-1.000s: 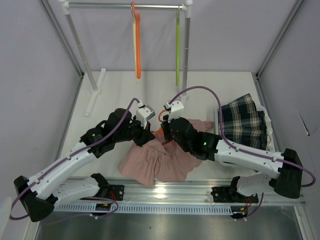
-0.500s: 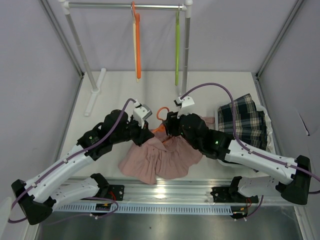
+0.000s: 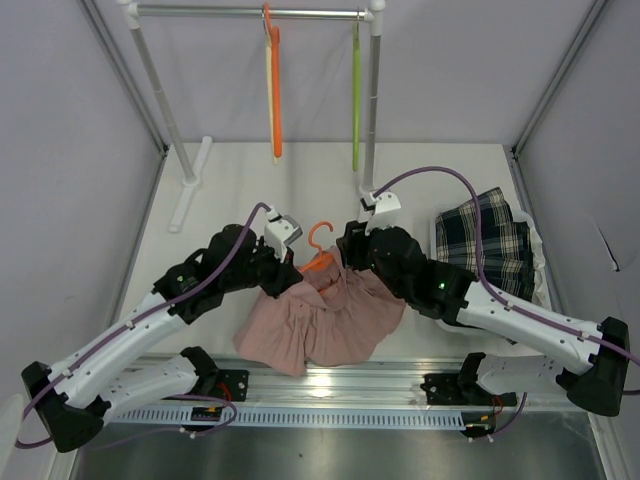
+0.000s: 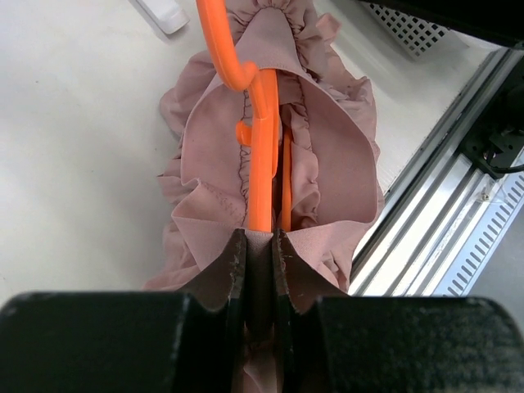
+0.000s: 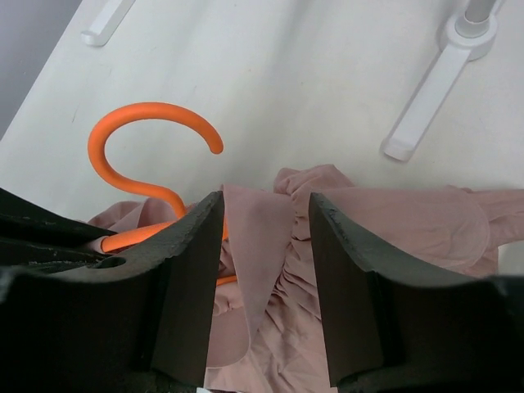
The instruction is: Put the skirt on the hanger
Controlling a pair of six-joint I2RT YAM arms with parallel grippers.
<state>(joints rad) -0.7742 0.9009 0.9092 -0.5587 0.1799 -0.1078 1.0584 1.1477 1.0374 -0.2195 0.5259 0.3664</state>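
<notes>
The plaid skirt point(image 3: 487, 243) lies in a white basket at the right of the table, touched by neither gripper. A thin pale strip, perhaps the cream hanger point(image 3: 268, 85), hangs edge-on against an orange hanger on the rail. My left gripper point(image 3: 292, 268) point(image 4: 259, 237) is shut on the pink ruffled garment point(image 3: 320, 320) point(image 4: 327, 147) and the bar of an orange hanger point(image 4: 264, 139) inside it. My right gripper point(image 3: 345, 262) point(image 5: 266, 214) is open over the pink garment point(image 5: 393, 229), with a loose pink flap between its jaws. The orange hook point(image 3: 320, 238) point(image 5: 139, 123) sticks out to the rear.
A clothes rack rail point(image 3: 250, 12) at the back carries an orange hanger point(image 3: 275, 110) and a lime-green hanger point(image 3: 354, 100). Its white feet point(image 3: 190, 185) point(image 5: 434, 90) rest on the table. A white cloth point(image 3: 538, 250) lies under the skirt. A metal rail point(image 3: 330, 385) runs along the near edge.
My right wrist has moved back and to the right, off the garment's middle. The orange hook has stayed in view between the grippers. My left gripper has kept its hold.
</notes>
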